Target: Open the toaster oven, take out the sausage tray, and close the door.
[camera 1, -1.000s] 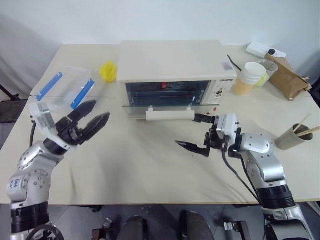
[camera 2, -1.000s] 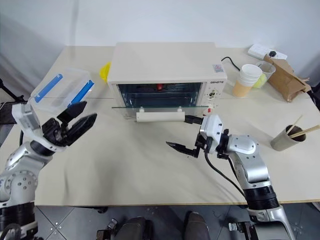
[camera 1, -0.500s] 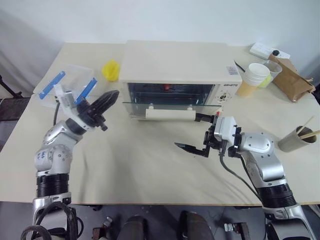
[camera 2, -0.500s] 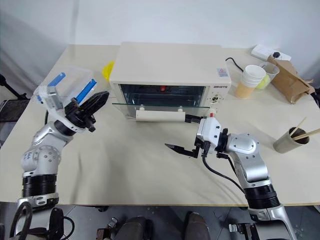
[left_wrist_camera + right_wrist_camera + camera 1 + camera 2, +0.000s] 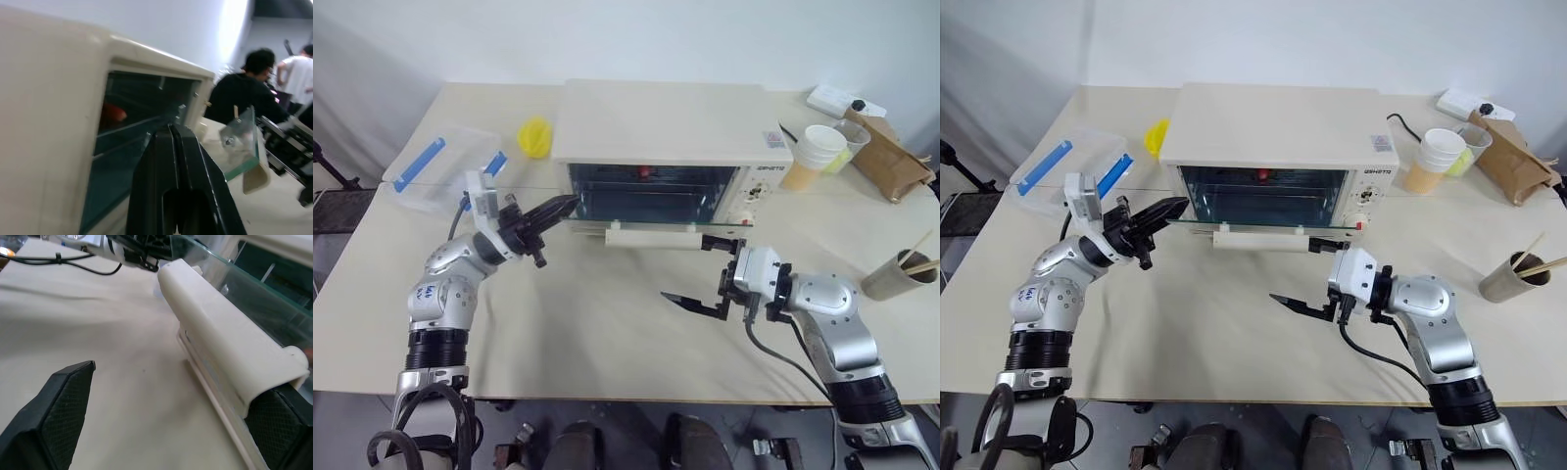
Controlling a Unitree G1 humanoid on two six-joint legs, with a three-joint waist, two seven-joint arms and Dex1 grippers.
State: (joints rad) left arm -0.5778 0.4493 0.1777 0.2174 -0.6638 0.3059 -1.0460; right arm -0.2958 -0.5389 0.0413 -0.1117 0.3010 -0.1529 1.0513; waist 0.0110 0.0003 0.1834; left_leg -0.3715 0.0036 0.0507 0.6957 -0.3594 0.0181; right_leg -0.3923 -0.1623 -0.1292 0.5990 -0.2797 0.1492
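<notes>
The cream toaster oven stands at the back centre of the table. Its glass door hangs open, only partway, with the bar handle toward me. A red sausage shows deep inside; the sausage tray beneath it is hard to make out. My left gripper is shut and empty, its tips at the door's left corner by the oven opening. My right gripper is open wide. One finger sits at the handle's right end, the other low over the table.
A clear plastic box with blue clips and a yellow object lie at the back left. Paper cups, a brown bag, a power strip and a cup of chopsticks stand on the right. People are beyond the table's right end.
My left gripper has shut and swung right, from beside the plastic box to the door's left corner. The right gripper has stayed open by the handle's right end.
</notes>
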